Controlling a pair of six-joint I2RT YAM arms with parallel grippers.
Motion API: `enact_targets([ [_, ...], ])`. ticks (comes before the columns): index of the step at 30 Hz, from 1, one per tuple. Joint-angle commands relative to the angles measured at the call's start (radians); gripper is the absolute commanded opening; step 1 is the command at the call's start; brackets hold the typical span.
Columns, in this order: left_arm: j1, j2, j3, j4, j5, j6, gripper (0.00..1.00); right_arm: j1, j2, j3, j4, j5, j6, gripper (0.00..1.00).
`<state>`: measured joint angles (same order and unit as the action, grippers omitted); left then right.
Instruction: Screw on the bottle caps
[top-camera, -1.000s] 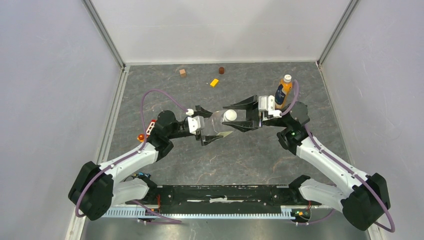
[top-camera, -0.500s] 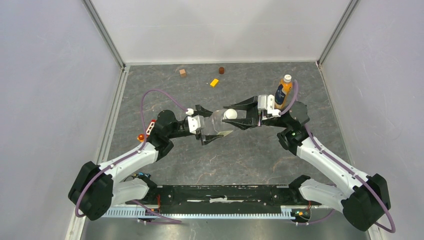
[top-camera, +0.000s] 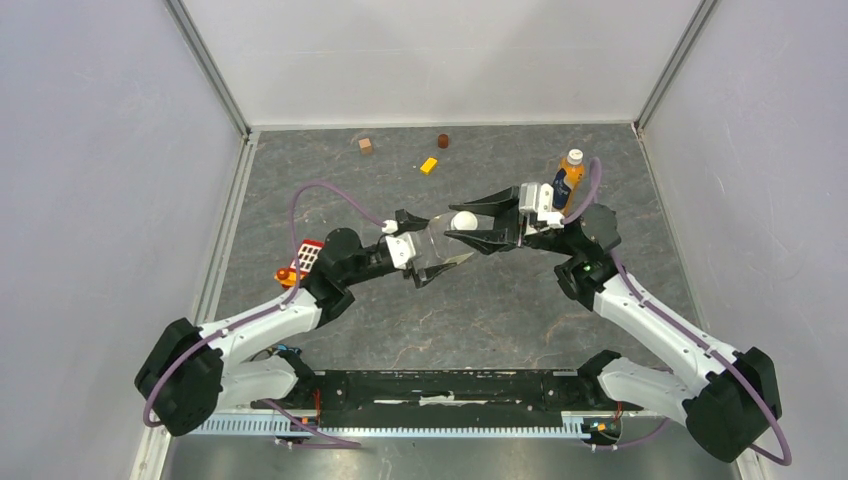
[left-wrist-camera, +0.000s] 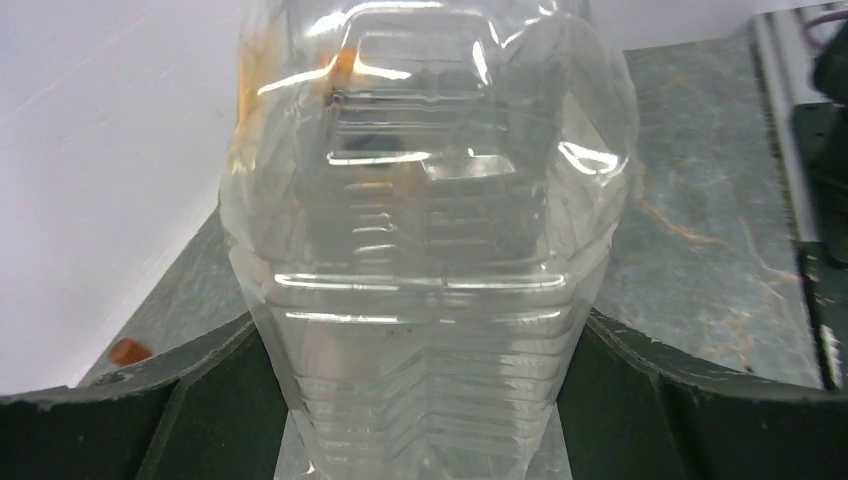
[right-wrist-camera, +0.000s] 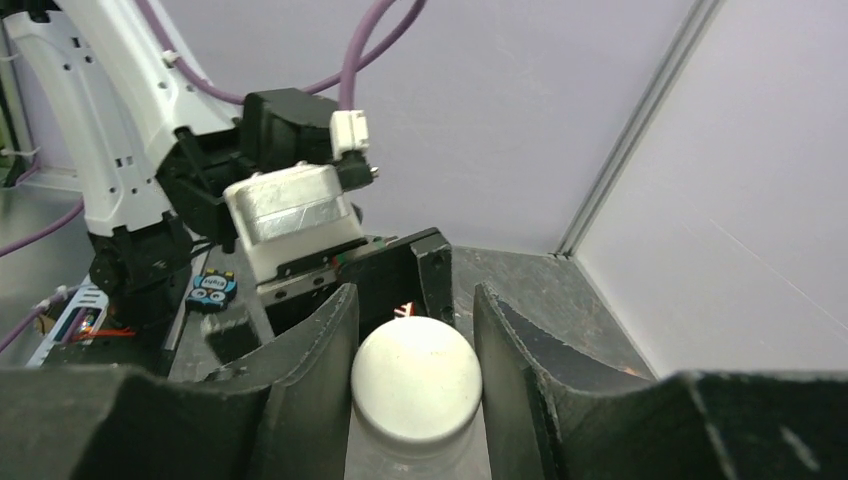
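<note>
My left gripper (top-camera: 435, 243) holds the clear bottle (top-camera: 437, 240) by its body over the middle of the table. In the left wrist view the clear bottle (left-wrist-camera: 420, 250) fills the space between the left gripper's (left-wrist-camera: 420, 345) black jaws. A white cap (top-camera: 463, 221) sits on this bottle's neck. My right gripper (top-camera: 463, 222) is shut on it. The right wrist view shows the cap (right-wrist-camera: 417, 380) pinched between both fingers of the right gripper (right-wrist-camera: 415, 320). The orange bottle (top-camera: 568, 183) stands upright at the back right, behind the right wrist, with a white cap (top-camera: 574, 157) on top.
Near the back wall lie a small brown cube (top-camera: 366, 146), a dark brown cylinder (top-camera: 443, 140) and a yellow piece (top-camera: 429, 165). Grey walls enclose the table on three sides. The arms' bases stand along the near edge.
The right jaws have closed from half open onto the cap. The left arm and the clear bottle have shifted slightly to the right and away from the bases.
</note>
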<state>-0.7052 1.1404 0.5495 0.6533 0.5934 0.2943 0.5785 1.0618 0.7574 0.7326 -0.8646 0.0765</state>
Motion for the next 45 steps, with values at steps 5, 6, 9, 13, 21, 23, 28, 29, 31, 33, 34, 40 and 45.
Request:
enact_targets([
  [5,-0.209,0.042,0.026,0.228,-0.526,0.221,0.12,0.076,0.003,-0.013,-0.214,0.414,-0.016,0.00],
  [6,-0.226,0.054,0.029,0.241,-0.582,0.237,0.12,0.079,0.004,-0.022,-0.212,0.463,0.002,0.00],
  [9,-0.281,0.087,0.047,0.273,-0.749,0.284,0.12,0.087,0.009,-0.033,-0.247,0.593,0.056,0.00],
  [13,-0.287,0.094,0.045,0.263,-0.827,0.237,0.12,0.087,-0.020,-0.045,-0.226,0.658,0.080,0.28],
  [21,-0.274,0.059,-0.036,0.176,-0.887,-0.023,0.14,0.087,-0.053,0.024,-0.312,0.666,0.017,0.73],
  [23,-0.274,0.064,-0.043,0.178,-0.885,-0.043,0.14,0.087,-0.046,0.020,-0.311,0.647,0.024,0.76],
  [28,-0.274,0.083,-0.027,0.198,-0.846,-0.048,0.15,0.086,-0.034,-0.015,-0.261,0.630,0.054,0.74],
  [29,-0.274,0.087,-0.024,0.207,-0.841,-0.055,0.15,0.085,-0.030,-0.019,-0.252,0.624,0.060,0.72],
  [31,-0.273,0.093,-0.022,0.222,-0.831,-0.068,0.17,0.087,-0.024,-0.027,-0.240,0.618,0.072,0.69],
  [33,-0.272,0.100,-0.017,0.224,-0.817,-0.077,0.19,0.086,-0.022,-0.041,-0.219,0.612,0.081,0.64],
  [34,-0.274,0.102,-0.017,0.225,-0.810,-0.084,0.22,0.086,-0.024,-0.047,-0.215,0.611,0.082,0.59],
  [40,-0.273,0.110,-0.038,0.224,-0.805,-0.105,0.62,0.080,-0.039,-0.071,-0.233,0.642,0.068,0.18],
  [45,-0.272,0.097,-0.053,0.175,-0.799,-0.130,0.94,0.043,-0.068,-0.095,-0.251,0.689,0.050,0.00],
])
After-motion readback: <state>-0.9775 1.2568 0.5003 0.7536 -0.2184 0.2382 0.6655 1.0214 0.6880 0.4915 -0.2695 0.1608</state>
